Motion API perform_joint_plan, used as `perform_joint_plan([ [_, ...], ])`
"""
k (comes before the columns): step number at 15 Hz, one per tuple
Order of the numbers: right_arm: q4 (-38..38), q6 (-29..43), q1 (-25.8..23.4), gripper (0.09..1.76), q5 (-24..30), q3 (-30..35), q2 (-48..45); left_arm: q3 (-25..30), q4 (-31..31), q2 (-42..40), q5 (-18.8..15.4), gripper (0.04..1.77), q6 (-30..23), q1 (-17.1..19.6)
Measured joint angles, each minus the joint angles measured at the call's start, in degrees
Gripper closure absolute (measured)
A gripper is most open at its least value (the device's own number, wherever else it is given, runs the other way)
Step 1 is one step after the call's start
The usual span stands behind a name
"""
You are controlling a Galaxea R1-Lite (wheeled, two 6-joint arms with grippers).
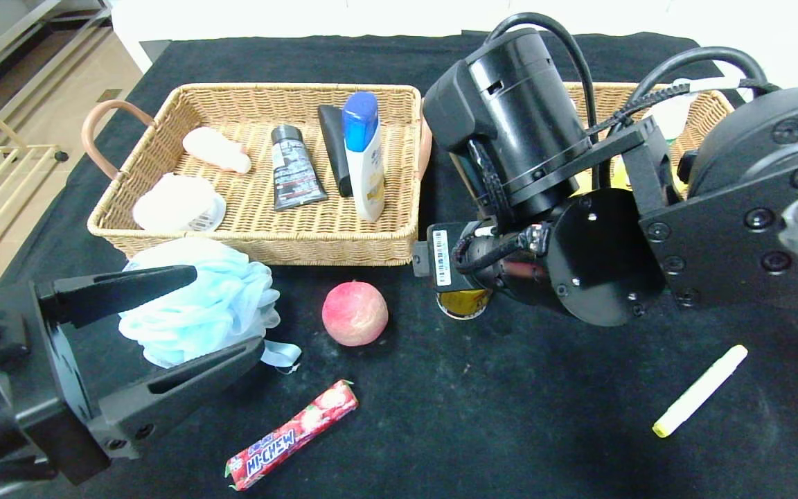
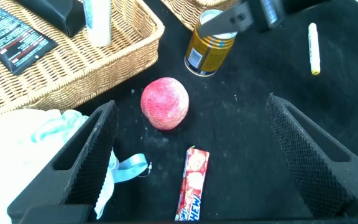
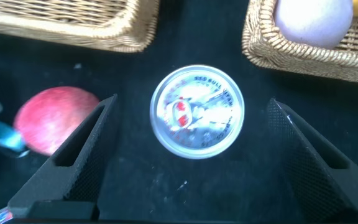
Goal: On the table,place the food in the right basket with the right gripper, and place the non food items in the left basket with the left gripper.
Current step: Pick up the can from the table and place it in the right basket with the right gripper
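My right gripper (image 3: 192, 102) is open, pointing down at a slant over a gold drink can (image 3: 197, 112) that stands upright between the two baskets; the can (image 1: 463, 303) is partly hidden under my right wrist in the head view. My left gripper (image 1: 227, 310) is open and empty, above the table beside a light blue bath pouf (image 1: 198, 305). In the left wrist view (image 2: 190, 102) it frames a red peach (image 2: 165, 102) and a Hi-Chew candy stick (image 2: 193, 183), with the pouf (image 2: 17, 130) outside one finger. A yellow-white marker (image 1: 699, 390) lies at the right.
The left basket (image 1: 253, 242) holds a shampoo bottle (image 1: 364, 152), a dark tube (image 1: 294, 170) and white items. The right basket (image 1: 711, 104) is mostly hidden behind my right arm; its rim (image 3: 303, 53) and a white rounded item (image 3: 309, 18) show in the right wrist view.
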Motion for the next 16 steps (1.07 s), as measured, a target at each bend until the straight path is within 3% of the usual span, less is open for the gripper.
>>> perform_joint_plan([
  [16, -0.5, 1.8, -2.4, 0.15, -1.5, -1.1, 5.4, 0.2, -0.1, 0.1, -0.1, 0.09, 0.0, 0.0],
])
